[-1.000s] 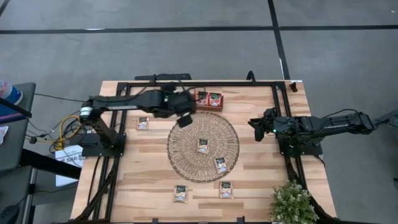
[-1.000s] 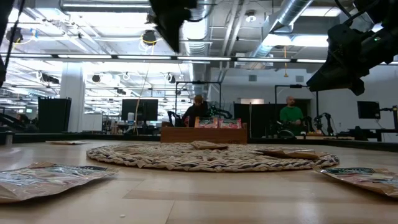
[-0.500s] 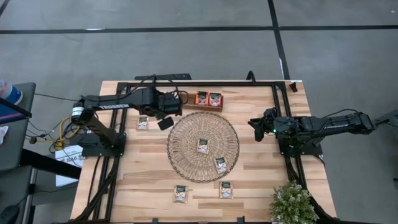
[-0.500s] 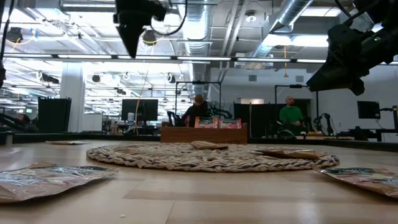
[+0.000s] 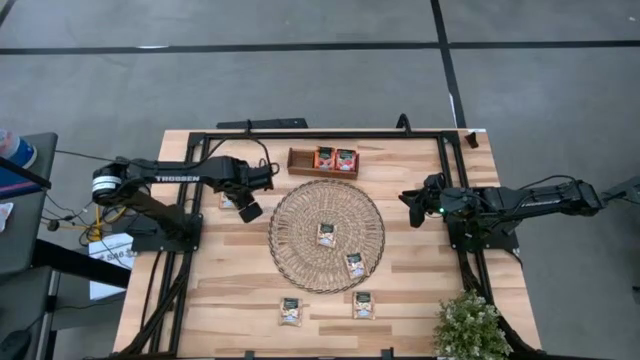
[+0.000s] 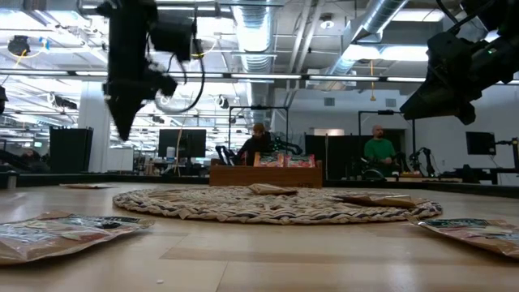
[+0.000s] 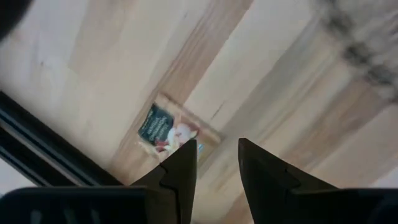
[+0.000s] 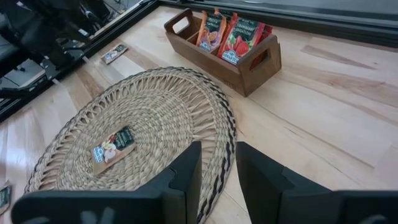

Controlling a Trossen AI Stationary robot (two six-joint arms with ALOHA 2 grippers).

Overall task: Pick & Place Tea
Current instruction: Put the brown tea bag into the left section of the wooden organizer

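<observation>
Since a second ago my left arm has swung away from the wooden tray [image 5: 323, 162] at the far edge, back toward my left side of the table [image 5: 240, 280]. My left gripper [image 5: 248, 210] now hangs above the bare wood just outside the round woven mat [image 5: 326, 235], well clear of the surface in the low view. Its jaws point down, parted by a narrow gap, with nothing between them. Right below them lies one tea sachet [image 7: 168, 128], pale with a dark green top, flat on the table beside the black frame rail.

My right gripper [image 5: 413, 200] has not moved; it hovers off the mat's right edge, raised above the table, jaws slightly apart and empty.

Two more sachets lie on the mat, one near its middle [image 5: 326, 234] and one nearer the front edge [image 5: 354, 265]. Two others rest on the table in front of the mat [image 5: 291, 311] [image 5: 363, 304]. Red-orange sachets [image 8: 231, 34] stand upright in the tray's compartments. A potted plant [image 5: 468, 327] sits at the front right corner. Nothing stands between my left jaws and the sachet under them. Far behind the table, two people are visible in the room.
</observation>
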